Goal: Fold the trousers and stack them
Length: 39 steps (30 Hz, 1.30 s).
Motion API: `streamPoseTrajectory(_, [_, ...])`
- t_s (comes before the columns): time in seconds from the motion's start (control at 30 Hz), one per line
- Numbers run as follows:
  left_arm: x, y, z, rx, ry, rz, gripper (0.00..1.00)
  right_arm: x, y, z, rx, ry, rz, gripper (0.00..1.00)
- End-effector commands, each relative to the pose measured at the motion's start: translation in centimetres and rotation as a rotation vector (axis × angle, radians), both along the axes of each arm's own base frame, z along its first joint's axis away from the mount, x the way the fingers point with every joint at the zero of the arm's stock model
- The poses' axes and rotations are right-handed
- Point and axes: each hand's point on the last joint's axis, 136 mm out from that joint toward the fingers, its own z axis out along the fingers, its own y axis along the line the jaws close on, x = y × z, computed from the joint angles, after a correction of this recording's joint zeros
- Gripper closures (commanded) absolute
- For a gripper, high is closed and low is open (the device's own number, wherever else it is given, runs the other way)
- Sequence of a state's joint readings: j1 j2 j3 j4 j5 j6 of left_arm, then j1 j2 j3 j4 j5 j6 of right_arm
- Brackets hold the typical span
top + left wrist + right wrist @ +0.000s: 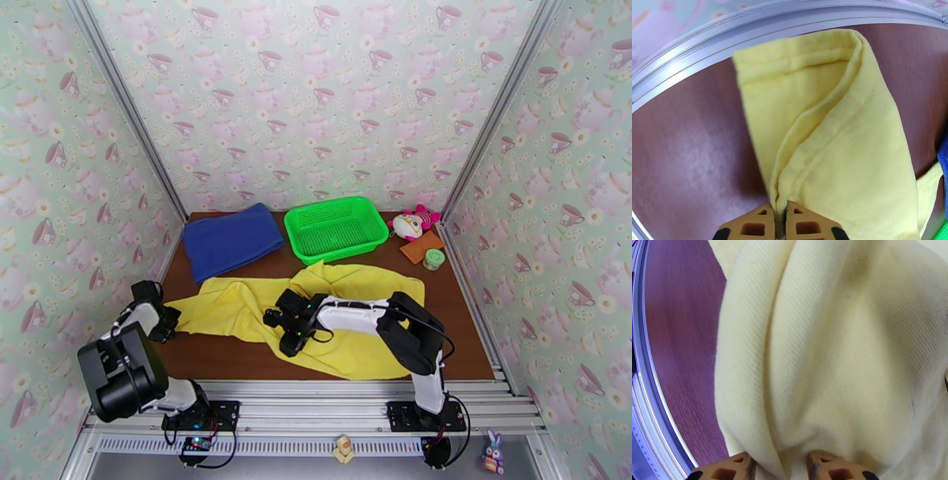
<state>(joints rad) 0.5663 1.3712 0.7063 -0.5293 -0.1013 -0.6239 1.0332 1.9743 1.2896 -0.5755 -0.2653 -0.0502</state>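
Top external: trousers (229, 304) lie spread and rumpled across mid table (229, 359), just in front of green basket (336, 229) and dark blue folded cloth (231, 239). Left wrist: left end effector (780, 216) clamped tight on a cloth fold at the trousers' left end. Right wrist: right end effector (780, 463) open over a bunched ridge of the trousers.

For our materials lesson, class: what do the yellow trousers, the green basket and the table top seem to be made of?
Trousers: soft woven cotton-like cloth, matte; fine diagonal weave, stitched hem, limp folds.
Green basket: probably moulded plastic, slightly glossy; even colour, perforated grid floor.
Table top: wood-look, perhaps laminate; reddish-brown grain with sheen.
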Motion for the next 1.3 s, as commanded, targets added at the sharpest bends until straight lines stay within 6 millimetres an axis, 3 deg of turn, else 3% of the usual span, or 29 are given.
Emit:
streamPoseTrajectory(0.0, [-0.6,0.4,3.1,0.053,-0.041,0.038,0.96,-0.6,-1.3,-2.5,-0.077,0.030,0.015,0.60])
streamPoseTrajectory(0.17, [2.4,2.0,8.5,0.143,-0.122,0.061,0.95,-0.7,-0.9,-1.2,-0.019,0.032,0.013,0.60])
streamPoseTrajectory(0.33, [8.2,4.8,12.3,0.282,-0.209,0.112,0.88,-1.0,-0.8,-0.1,0.025,0.052,0.022,0.60])
streamPoseTrajectory(0.43, [13.1,5.3,12.4,0.264,-0.213,0.079,0.75,-1.3,-0.9,0.1,0.029,0.061,0.031,0.60])
streamPoseTrajectory(0.5, [16.1,4.7,12.1,0.253,-0.170,-0.005,0.55,-1.2,-1.0,0.2,0.033,0.055,0.031,0.60])
streamPoseTrajectory(0.57, [17.4,3.6,12.3,0.273,-0.130,-0.097,0.47,-1.1,-1.1,0.4,0.036,0.052,0.025,0.60])
streamPoseTrajectory(0.63, [16.3,2.3,12.7,0.322,-0.109,-0.130,0.39,-0.7,-1.3,0.7,0.039,0.041,0.016,0.60])
streamPoseTrajectory(0.73, [12.7,-1.4,12.1,0.309,-0.115,-0.180,0.39,0.1,-1.5,1.9,0.069,0.002,-0.015,0.60])
streamPoseTrajectory(0.83, [6.3,-3.5,7.6,0.252,-0.089,-0.113,0.39,1.3,-1.9,3.8,0.131,-0.025,-0.082,0.58])
streamPoseTrajectory(0.9, [4.1,-3.9,4.4,0.148,-0.138,-0.068,0.39,2.5,-2.5,4.9,0.173,-0.018,-0.145,0.57])
streamPoseTrajectory(1.0, [3.6,-3.7,2.5,0.113,-0.114,-0.127,0.37,4.4,-3.5,5.7,0.218,-0.007,-0.247,0.55])
streamPoseTrajectory(1.07, [3.2,-3.4,1.8,0.102,-0.021,-0.157,0.30,5.3,-4.2,5.8,0.230,0.001,-0.298,0.55])
streamPoseTrajectory(1.27, [2.5,-2.8,-1.5,0.021,0.141,-0.135,0.29,6.1,-5.0,5.6,0.214,-0.007,-0.331,0.55])
